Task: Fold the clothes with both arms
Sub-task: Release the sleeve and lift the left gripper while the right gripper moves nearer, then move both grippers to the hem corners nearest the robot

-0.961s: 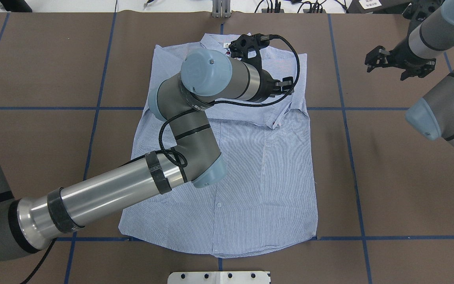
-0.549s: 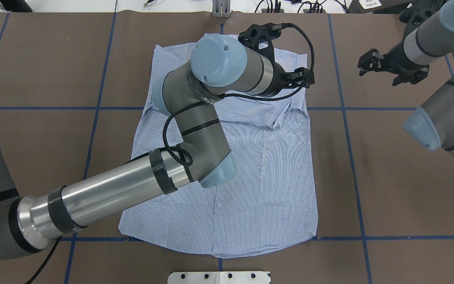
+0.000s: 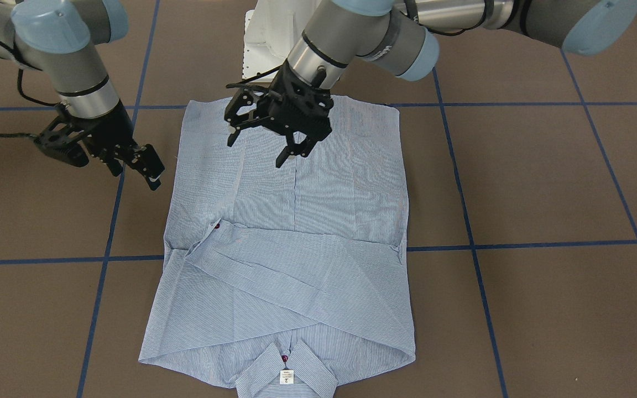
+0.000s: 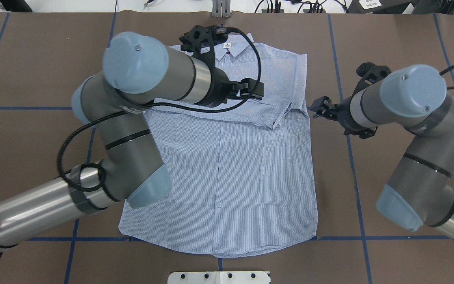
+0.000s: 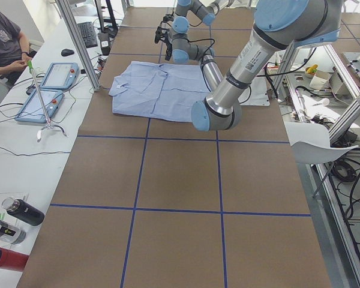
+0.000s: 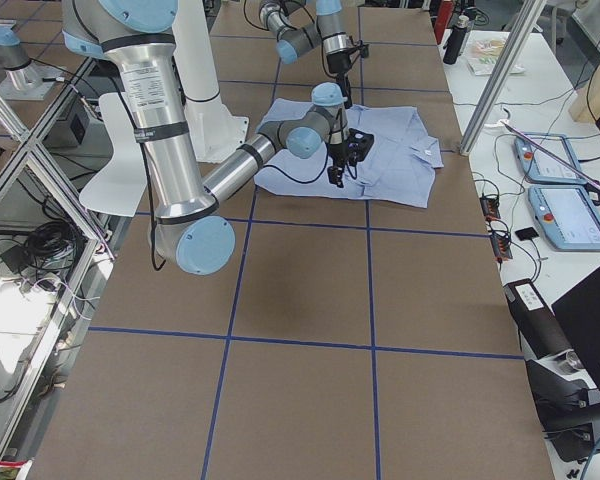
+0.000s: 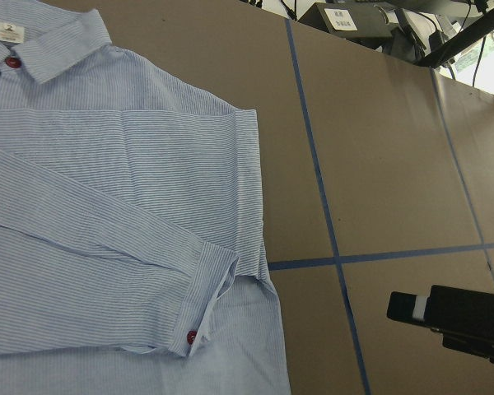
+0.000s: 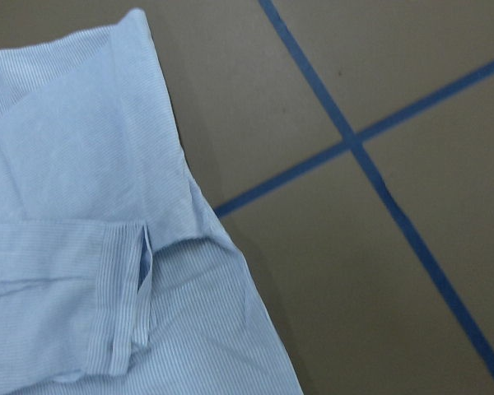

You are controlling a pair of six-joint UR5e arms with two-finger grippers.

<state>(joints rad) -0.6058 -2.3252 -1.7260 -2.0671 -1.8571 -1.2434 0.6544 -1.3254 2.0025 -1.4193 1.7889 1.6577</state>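
1. Shirt (image 4: pixel 250 177) lay flat on the table (image 4: pixel 22 150), hem nearest the robot. It had not shifted over the last second.
2. Left fingers (image 3: pixel 285 155) hung spread and empty above the shirt, clear of the cloth. A second ago they were over the right shoulder, close to the cuff (image 4: pixel 280 117). They had since drawn back toward the button line, and the left arm had risen.
3. Right fingers (image 3: pixel 152 166) hung just beside the shirt's right edge, about level with the cuff. They were apart, grasping nothing and not touching cloth. A second ago they were well off toward the table's far right.
4. Sleeves (image 3: pixel 296 265) lay crossed over the chest, as before, with the cuff's edge slightly lifted.
5. Collar (image 4: pixel 233 49) lay farthest out, label showing.
6. Judgement: the sleeve fold looked finished and let go. With the right arm arriving at the edge, a two-arm grasp for the next fold seemed to be in preparation. No cloth was gripped yet.
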